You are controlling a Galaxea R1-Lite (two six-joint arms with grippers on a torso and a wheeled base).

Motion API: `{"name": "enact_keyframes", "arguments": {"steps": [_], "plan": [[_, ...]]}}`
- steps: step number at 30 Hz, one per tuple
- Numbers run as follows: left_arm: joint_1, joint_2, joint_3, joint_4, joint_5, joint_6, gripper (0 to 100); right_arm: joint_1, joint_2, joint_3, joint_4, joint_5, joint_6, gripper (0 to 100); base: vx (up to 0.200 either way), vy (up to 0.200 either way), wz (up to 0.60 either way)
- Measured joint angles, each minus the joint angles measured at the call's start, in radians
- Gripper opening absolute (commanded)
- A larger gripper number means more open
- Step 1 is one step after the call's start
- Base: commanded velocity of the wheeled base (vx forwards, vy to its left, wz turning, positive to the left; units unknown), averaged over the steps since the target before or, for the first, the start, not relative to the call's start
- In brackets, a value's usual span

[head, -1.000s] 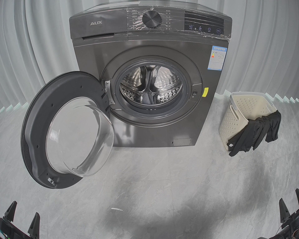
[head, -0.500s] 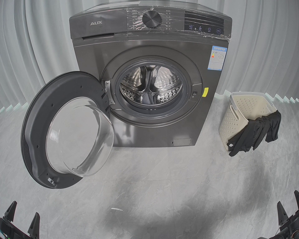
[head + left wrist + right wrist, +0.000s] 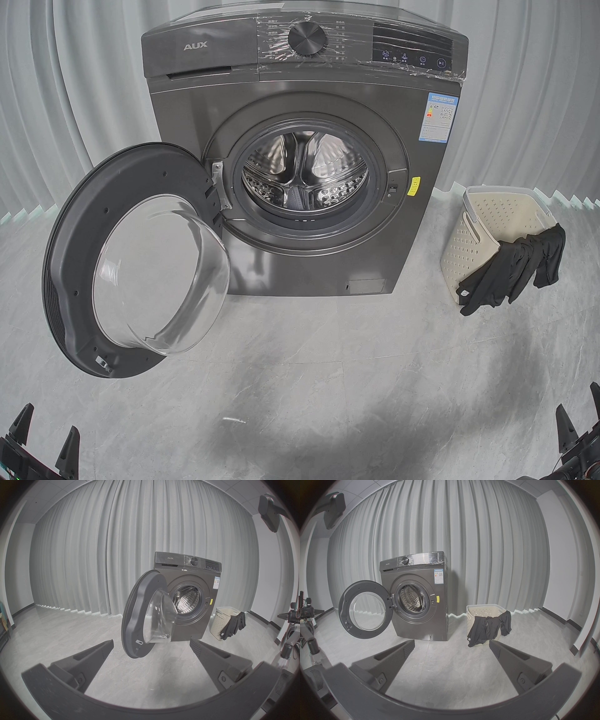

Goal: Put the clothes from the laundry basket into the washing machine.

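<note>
Approach step: left claw (image 3: 150, 642) and right claw (image 3: 451, 642) spread; next, you reach clothes (image 3: 509, 269) on basket (image 3: 464, 250), washer's (image 3: 200, 106) 4 o'clock.

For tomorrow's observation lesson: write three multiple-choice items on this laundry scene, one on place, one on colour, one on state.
1. Where does the laundry basket stand? A) on the floor, to the robot's right of the washing machine B) on top of it C) behind it
2. The garment draped over its rim is A) white B) black C) red
3. The machine's door is A) shut B) swung wide open C) taken off
Answers: 1A, it stands on the floor beside the machine; 2B, the cloth is black; 3B, the drum shows.
</note>
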Motion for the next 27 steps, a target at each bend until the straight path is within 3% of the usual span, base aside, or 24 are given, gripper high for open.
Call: {"name": "enact_keyframes", "arguments": {"steps": [3, 12, 27], "plan": [[0.000, 0.000, 0.000, 0.000, 0.000, 0.000, 100, 0.000, 0.000, 0.000, 0.000, 0.000, 0.000, 100, 0.000, -0.200, 0.00], [0.001, 0.000, 0.000, 0.000, 0.000, 0.000, 100, 0.000, 0.000, 0.000, 0.000, 0.000, 0.000, 100, 0.000, 0.000, 0.00], [0.000, 0.000, 0.000, 0.000, -0.002, 0.000, 100, 0.000, 0.001, 0.000, 0.000, 0.000, 0.000, 100, 0.200, 0.000, 0.00]]}}
